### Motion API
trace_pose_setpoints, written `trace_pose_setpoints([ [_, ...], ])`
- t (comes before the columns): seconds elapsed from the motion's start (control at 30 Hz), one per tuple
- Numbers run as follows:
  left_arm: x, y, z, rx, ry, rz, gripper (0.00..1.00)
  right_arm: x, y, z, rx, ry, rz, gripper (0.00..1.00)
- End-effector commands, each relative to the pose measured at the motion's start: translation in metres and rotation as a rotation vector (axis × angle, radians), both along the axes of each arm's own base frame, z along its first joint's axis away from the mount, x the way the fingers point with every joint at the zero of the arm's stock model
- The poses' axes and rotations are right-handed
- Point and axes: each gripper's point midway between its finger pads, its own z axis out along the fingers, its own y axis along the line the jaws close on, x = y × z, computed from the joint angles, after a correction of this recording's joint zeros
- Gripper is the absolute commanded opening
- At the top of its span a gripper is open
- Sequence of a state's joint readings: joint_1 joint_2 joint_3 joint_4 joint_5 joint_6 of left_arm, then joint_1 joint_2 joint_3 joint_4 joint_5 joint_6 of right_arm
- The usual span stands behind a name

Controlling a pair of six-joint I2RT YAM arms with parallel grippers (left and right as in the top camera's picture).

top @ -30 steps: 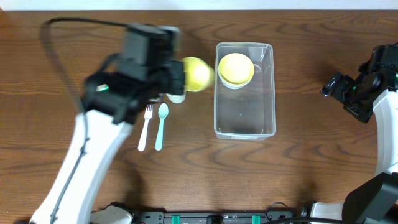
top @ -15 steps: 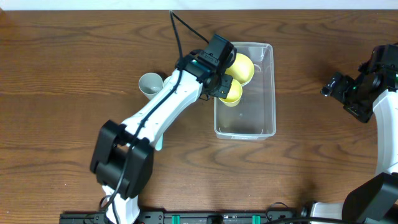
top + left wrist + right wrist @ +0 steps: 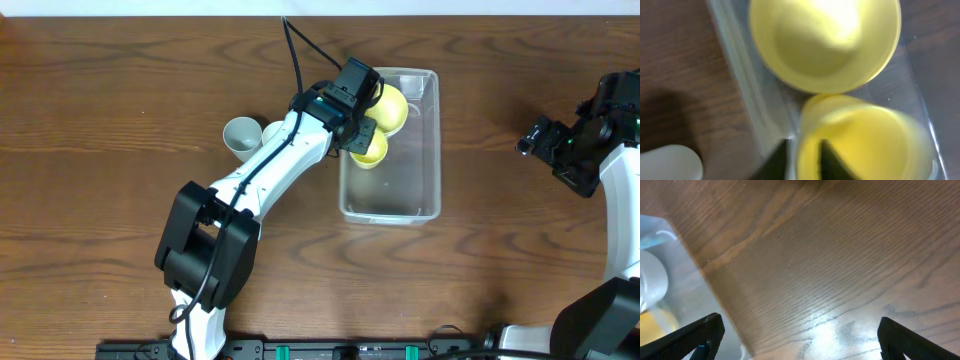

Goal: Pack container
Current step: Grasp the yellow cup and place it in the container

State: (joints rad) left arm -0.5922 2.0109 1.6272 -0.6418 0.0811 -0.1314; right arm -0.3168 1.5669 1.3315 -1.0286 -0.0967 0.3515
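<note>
The clear plastic container (image 3: pixel 392 198) stands at the table's middle right. A yellow bowl (image 3: pixel 393 108) lies in its far end and fills the top of the left wrist view (image 3: pixel 825 40). My left gripper (image 3: pixel 362 122) reaches over the container's left rim and is opening at the rim of a yellow cup (image 3: pixel 371 150), one finger inside and one outside (image 3: pixel 805 160). The cup (image 3: pixel 865 145) sits inside the container just in front of the bowl. My right gripper (image 3: pixel 533 140) is open and empty over bare table to the right, and its wrist view (image 3: pixel 800 340) shows the fingers wide apart.
A grey cup (image 3: pixel 240 134) stands on the table left of the container. A white object (image 3: pixel 670 162) lies next to it, partly under my left arm. The container's corner (image 3: pixel 660 285) shows at the left of the right wrist view.
My left arm has swung right and carried the yellow cup from over the table into the container, beside the yellow bowl. The container has shifted slightly. The right arm has not moved.
</note>
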Motion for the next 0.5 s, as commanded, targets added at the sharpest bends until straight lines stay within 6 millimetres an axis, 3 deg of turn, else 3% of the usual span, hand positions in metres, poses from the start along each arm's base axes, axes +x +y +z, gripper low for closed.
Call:
trace_pose_setpoints([
  [0.0,0.005,0.007,0.018,0.012,-0.05,0.018,0.73,-0.001,-0.002,0.0,-0.005,0.002,0.002,0.99],
  [0.07,0.005,0.006,0.03,-0.002,-0.07,0.018,0.79,-0.001,-0.002,0.0,-0.005,0.002,0.002,0.99],
  [0.13,0.004,0.007,0.049,-0.025,-0.103,0.018,0.79,-0.001,-0.002,0.0,-0.005,0.002,0.002,0.99],
  [0.27,-0.002,0.013,0.101,-0.08,-0.191,0.025,0.8,-0.001,-0.002,0.0,-0.005,0.002,0.002,0.99],
  [0.37,-0.012,0.039,0.138,-0.067,-0.251,0.09,0.8,-0.001,-0.002,0.0,-0.005,0.002,0.001,0.99],
  [0.47,-0.023,0.088,0.156,0.049,-0.276,0.192,0.81,-0.001,-0.002,0.0,-0.005,0.002,0.001,0.99],
])
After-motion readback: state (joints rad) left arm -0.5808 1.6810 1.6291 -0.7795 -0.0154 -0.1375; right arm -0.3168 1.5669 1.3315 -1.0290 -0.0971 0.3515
